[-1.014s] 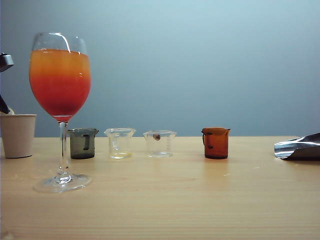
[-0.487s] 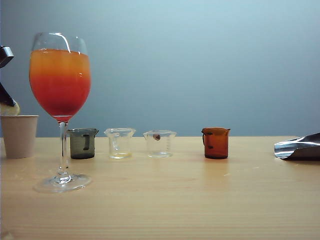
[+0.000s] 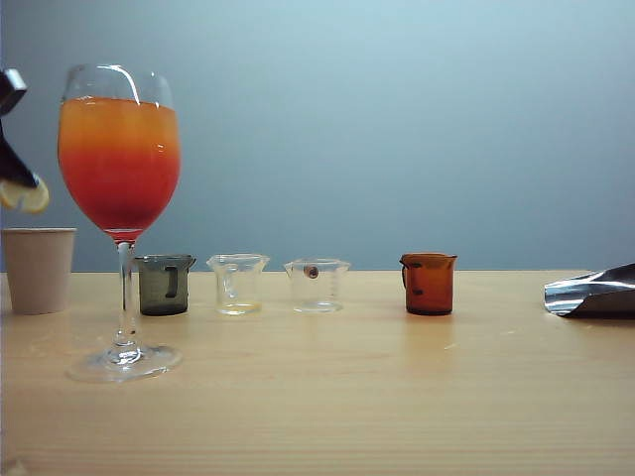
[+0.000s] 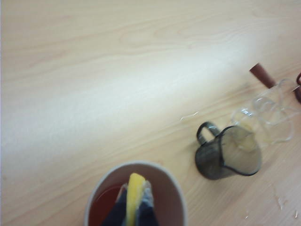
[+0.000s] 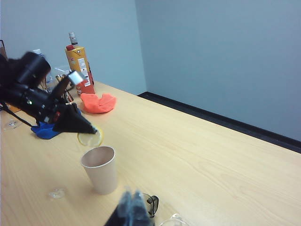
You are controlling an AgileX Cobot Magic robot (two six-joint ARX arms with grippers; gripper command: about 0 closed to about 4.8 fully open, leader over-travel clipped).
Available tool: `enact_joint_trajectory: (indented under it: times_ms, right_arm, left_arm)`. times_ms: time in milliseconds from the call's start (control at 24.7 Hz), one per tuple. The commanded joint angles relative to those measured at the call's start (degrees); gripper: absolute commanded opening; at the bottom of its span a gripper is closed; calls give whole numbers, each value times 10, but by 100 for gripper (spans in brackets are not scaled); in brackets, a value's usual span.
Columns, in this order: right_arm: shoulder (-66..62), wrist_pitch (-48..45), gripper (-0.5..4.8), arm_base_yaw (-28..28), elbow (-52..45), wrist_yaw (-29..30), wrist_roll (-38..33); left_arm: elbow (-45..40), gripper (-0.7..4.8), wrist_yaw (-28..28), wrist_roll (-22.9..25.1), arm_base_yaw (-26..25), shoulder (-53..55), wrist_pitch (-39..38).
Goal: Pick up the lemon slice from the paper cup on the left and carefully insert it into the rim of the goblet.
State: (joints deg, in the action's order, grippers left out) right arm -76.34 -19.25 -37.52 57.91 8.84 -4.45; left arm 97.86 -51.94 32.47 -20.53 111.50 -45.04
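Yellow lemon slice pinched between closed fingers of left gripper, hanging clear above one paper cup, left of one goblet. Right gripper high above table, fingers together, empty. Four small beakers on wood table: one grey, two clear, one amber.

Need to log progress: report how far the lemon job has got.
Done: the slice is out of the cup. In hand: the left gripper, shut on it, holds it above the cup. Left: carry it to the goblet and seat it on the rim. Right gripper waits shut.
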Motion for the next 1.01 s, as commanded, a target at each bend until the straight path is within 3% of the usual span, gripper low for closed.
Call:
enact_joint_trajectory:
  times_ms: [41, 243, 446, 689, 1014]
  right_arm:
    - [2, -5, -5, 0, 2, 3, 2]
    - [6, 3, -5, 0, 2, 33, 1]
    - [15, 70, -5, -1, 23, 79, -3]
    - [28, 189, -5, -1, 96, 104, 7]
    - [60, 226, -5, -2, 102, 111, 20]
  left_arm:
    - [3, -5, -8, -2, 0, -20, 1]
    - [3, -5, -1, -18, 12, -60, 7]
    - [3, -6, -3, -105, 44, -90, 23]
    - [3, -6, -8, -109, 96, -132, 23]
    - [2, -6, 10, -151, 122, -209, 37]
